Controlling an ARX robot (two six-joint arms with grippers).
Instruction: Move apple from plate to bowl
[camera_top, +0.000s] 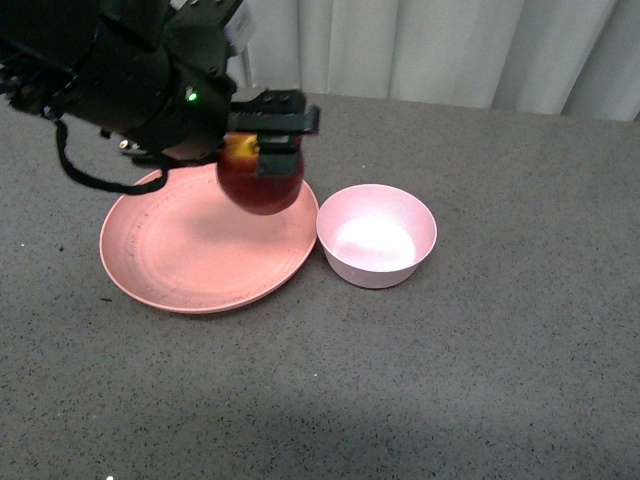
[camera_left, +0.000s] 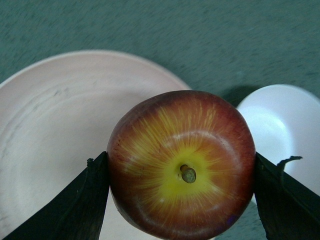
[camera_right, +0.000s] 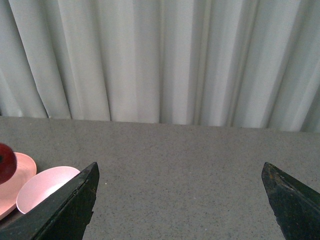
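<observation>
My left gripper (camera_top: 262, 150) is shut on the dark-red apple (camera_top: 260, 182) and holds it in the air above the right edge of the salmon-pink plate (camera_top: 180, 255). In the left wrist view the apple (camera_left: 182, 162) fills the space between the two black fingers (camera_left: 80, 200), stem up, with the plate (camera_left: 55, 130) below it and the pale-pink bowl (camera_left: 282, 130) off to one side. The bowl (camera_top: 377, 235) stands empty just right of the plate. My right gripper (camera_right: 180, 172) is open and empty over bare table; the bowl (camera_right: 42, 185) and plate (camera_right: 15, 187) show at its picture's edge.
The grey speckled table (camera_top: 450, 380) stretches in front of and to the right of the bowl. A pale curtain (camera_top: 430, 50) hangs behind the table's far edge. The left arm's dark body (camera_top: 110, 70) fills the upper left of the front view.
</observation>
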